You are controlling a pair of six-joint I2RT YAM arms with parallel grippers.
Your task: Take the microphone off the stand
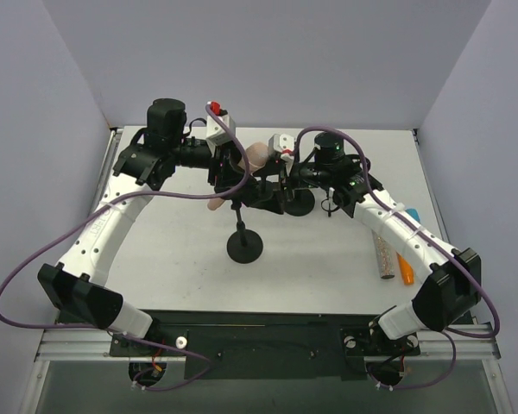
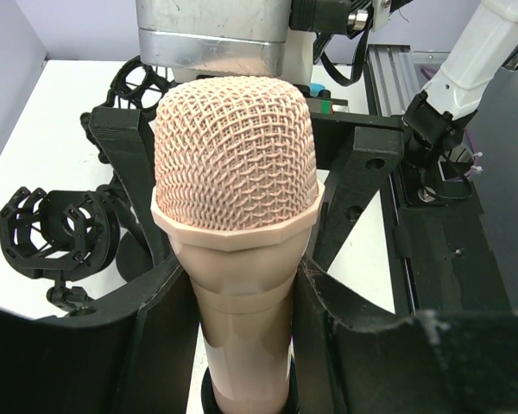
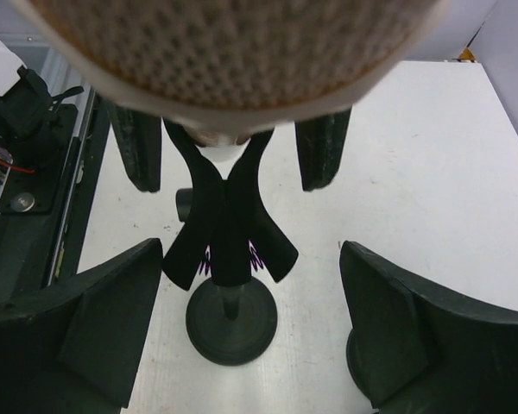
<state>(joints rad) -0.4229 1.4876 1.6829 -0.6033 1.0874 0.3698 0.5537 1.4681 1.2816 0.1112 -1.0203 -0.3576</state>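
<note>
The microphone (image 2: 233, 164) was up off the worktop (image 1: 173, 250), about midway between the left and right edges and nearer the far edge. From above, its long axis lay on a slant. The pink mesh head pointed toward the far edge and a little to the right, and the butt end toward the near-left corner.

The left gripper (image 2: 242, 310) was clamped on the handle just behind the head, with a dark finger pressed against each side. Low in the left wrist view a dark ring showed round the handle, but I couldn't tell whether the microphone was seated in it.

The stand (image 1: 244, 247) stood directly under the microphone, its round black base flat on the worktop toward the near edge. Its forked clip (image 3: 229, 224) rose to the underside of the microphone.

The right gripper (image 3: 250, 250) faced in from the opposite side with its fingers spread wide, holding nothing. The microphone's head sat so close above its camera that it was blurred there.

A black shock mount (image 2: 56, 233) sat above the worktop off to one side of the microphone. A second round base (image 1: 299, 203) stood just beside the grippers. Near the right edge a speckled tube (image 1: 384, 256) and an orange one (image 1: 405, 270) lay side by side.
</note>
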